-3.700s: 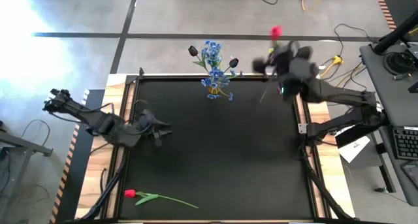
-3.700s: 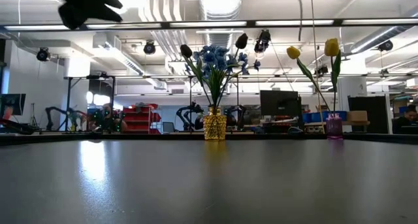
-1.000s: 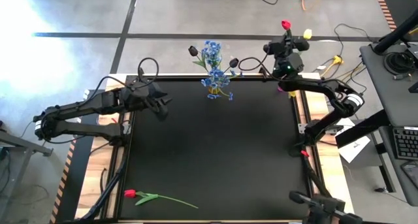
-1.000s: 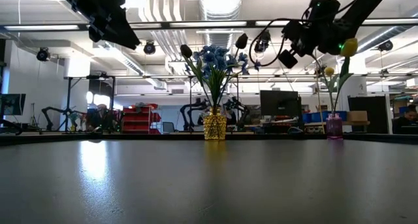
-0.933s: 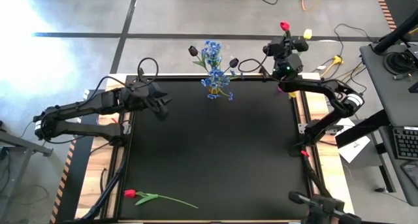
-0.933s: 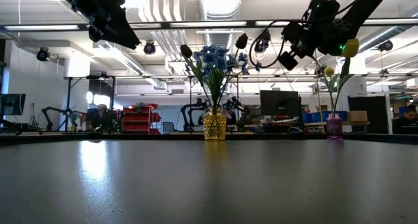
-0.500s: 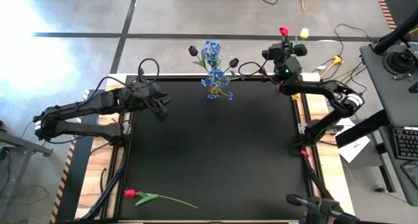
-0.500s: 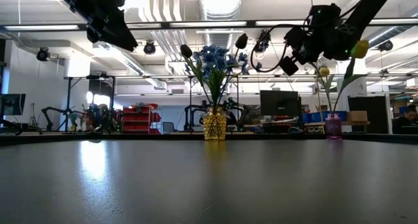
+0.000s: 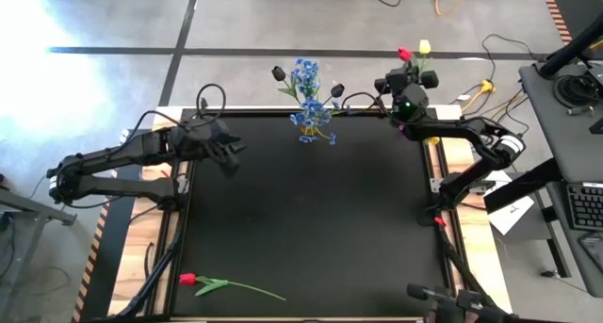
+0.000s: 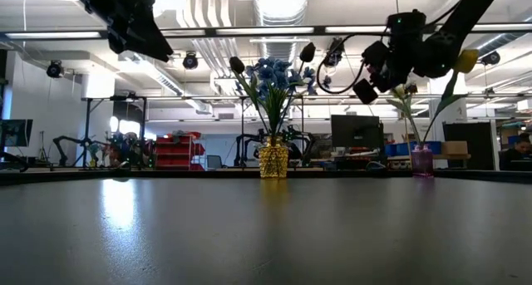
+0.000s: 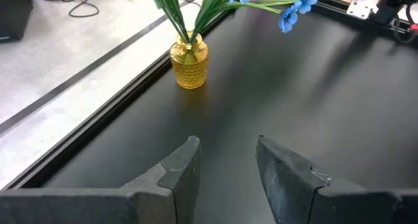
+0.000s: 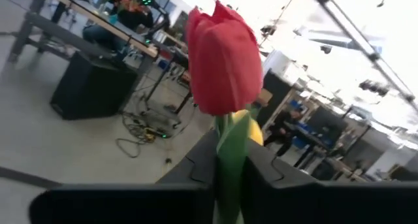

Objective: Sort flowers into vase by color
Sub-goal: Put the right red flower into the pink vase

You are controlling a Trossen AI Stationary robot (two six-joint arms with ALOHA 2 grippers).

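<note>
My right gripper (image 9: 405, 88) hangs over the table's far right corner, shut on a red tulip (image 9: 403, 54) whose head stands above the fingers. Right beside that head is a yellow tulip (image 9: 424, 47). In the low view a small purple vase (image 10: 422, 160) holds green stems, with a yellow tulip head (image 10: 465, 61) leaning out past the gripper (image 10: 391, 56). An amber vase (image 9: 309, 125) at the far edge holds blue sprays and black tulips. My left gripper (image 9: 226, 153) is open above the table's left side. A second red tulip (image 9: 188, 279) lies flat near the near left corner. My right gripper pinches the red tulip's green stem (image 12: 228, 142) between its two fingers, just below the red head (image 12: 225, 61). The head stands upright above the fingers. The gripper hides the lower stem, so I cannot tell whether it reaches into the purple vase.
The black mat (image 9: 311, 229) has wooden strips and rails along its left and right sides. The amber vase (image 11: 189, 64) stands ahead of my left gripper (image 11: 225, 165). Cables lie on the floor beyond the far edge, and a desk with a keyboard stands to the right.
My right gripper has shifted a little toward the table's left and near edges, carrying the red tulip with it. In the low view the yellow tulip in the purple vase has leaned farther to the right. My left arm has kept still.
</note>
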